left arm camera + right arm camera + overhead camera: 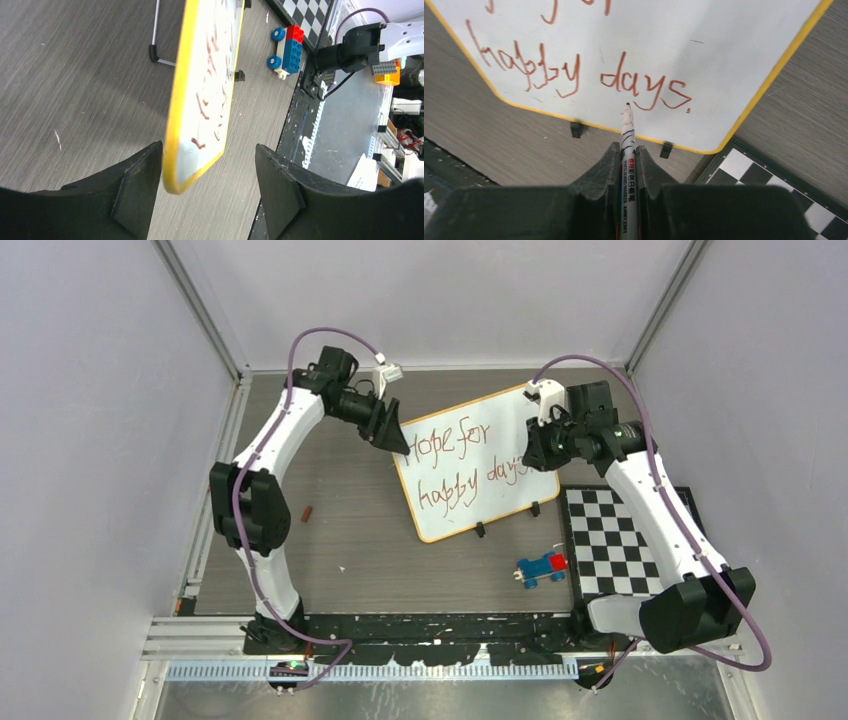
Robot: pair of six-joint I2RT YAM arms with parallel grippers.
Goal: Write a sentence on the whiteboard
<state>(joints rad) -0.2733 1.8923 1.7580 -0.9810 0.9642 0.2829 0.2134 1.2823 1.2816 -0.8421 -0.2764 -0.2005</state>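
A yellow-framed whiteboard (470,465) stands on the table with "Hope for happy days." written on it in red. My left gripper (395,440) is open, its jaws on either side of the board's top left corner (182,170); the left finger sits close against the frame. My right gripper (535,450) is shut on a white marker (628,145), tip pointing at the board just below the word "days" (644,90). The tip is a little off the surface.
A red and blue toy truck (541,568) lies in front of the board. A black and white checkerboard mat (615,540) lies at the right. A small red marker cap (308,512) lies on the table at the left.
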